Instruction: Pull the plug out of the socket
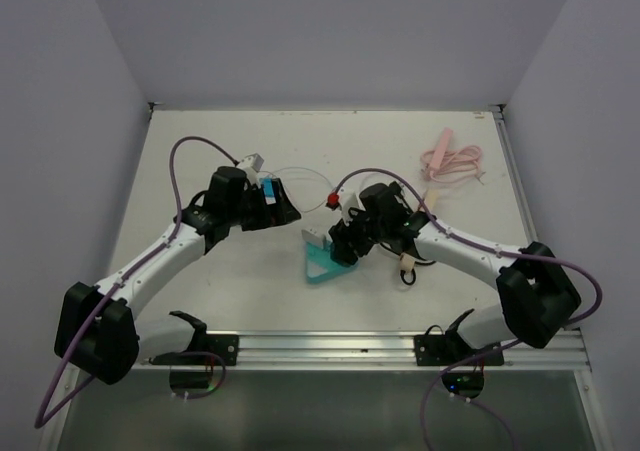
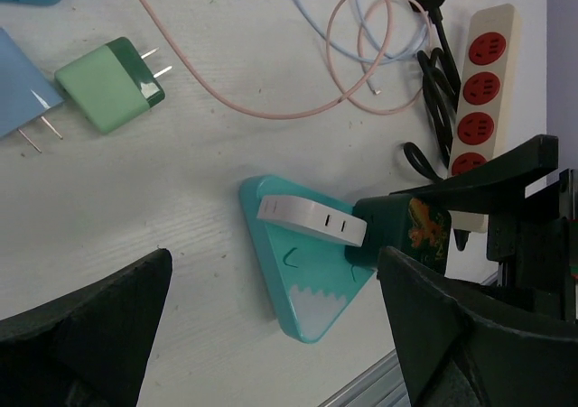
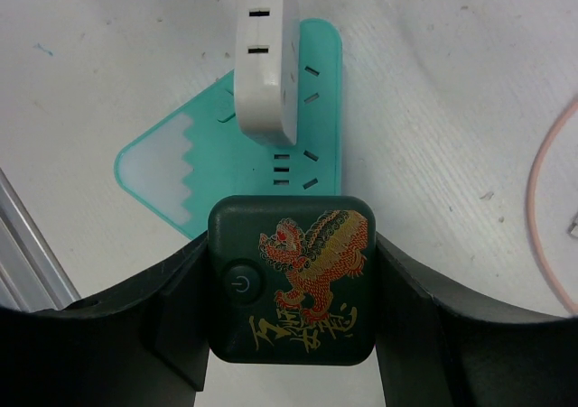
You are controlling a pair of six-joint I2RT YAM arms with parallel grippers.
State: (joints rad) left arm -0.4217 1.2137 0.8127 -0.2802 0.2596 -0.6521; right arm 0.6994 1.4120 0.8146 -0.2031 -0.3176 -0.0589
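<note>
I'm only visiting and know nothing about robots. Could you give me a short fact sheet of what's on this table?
Socket: teal triangular block, flat on the table
White plug: sitting on the socket's top
Dark green plug: dragon print, at the socket's edge
Right gripper: shut on the dark green plug
Left gripper: open, above the socket, holding nothing
Nearby: red-and-cream power strip, green charger, pink cable

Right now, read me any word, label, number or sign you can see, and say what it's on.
Power symbol, a sign and not a word: on the round button of the dark green plug.
Gold brush script under the plug's beast picture: too stylised to read.
Nothing else is legible in any view.
</note>
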